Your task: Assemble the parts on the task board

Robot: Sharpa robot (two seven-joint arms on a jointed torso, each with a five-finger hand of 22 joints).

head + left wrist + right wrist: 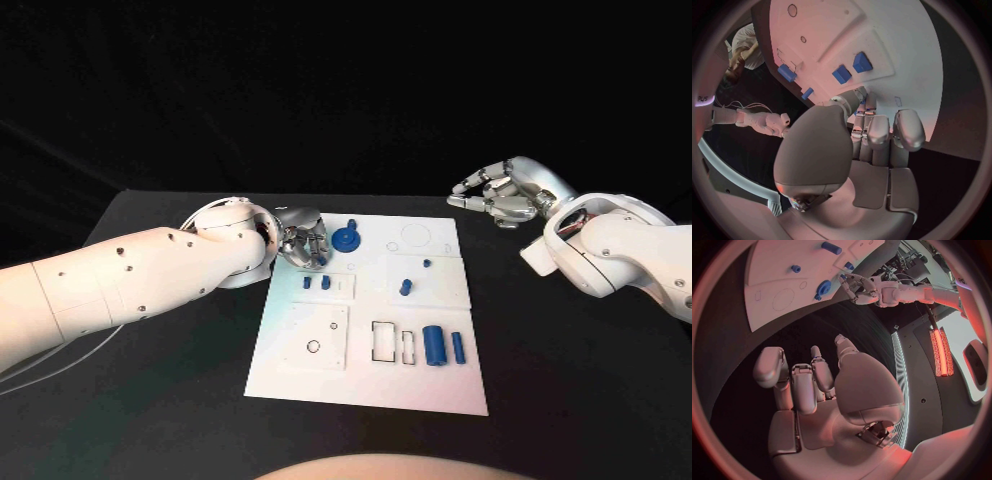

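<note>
The white task board (pixel 368 385) lies in the middle of the black table. At its back left corner stands a blue round part (pixel 346 238) with a peg just behind it. My left hand (pixel 303 246) sits right beside that part, fingers curled in. A small blue part (pixel 861 101) shows pinched between its thumb and fingertips, also seen from the right wrist (pixel 842 276). Two small blue blocks (pixel 316 283) lie just in front of the hand. My right hand (pixel 498 195) hovers off the board's back right corner, fingers curled, holding nothing.
Further blue parts on the board are a short peg (pixel 426 264), a slanted piece (pixel 405 287) and two cylinders lying (pixel 444 346) beside rectangular slots (pixel 384 342). A raised plate with round holes (pixel 317 336) takes the front left. Bare black table surrounds the board.
</note>
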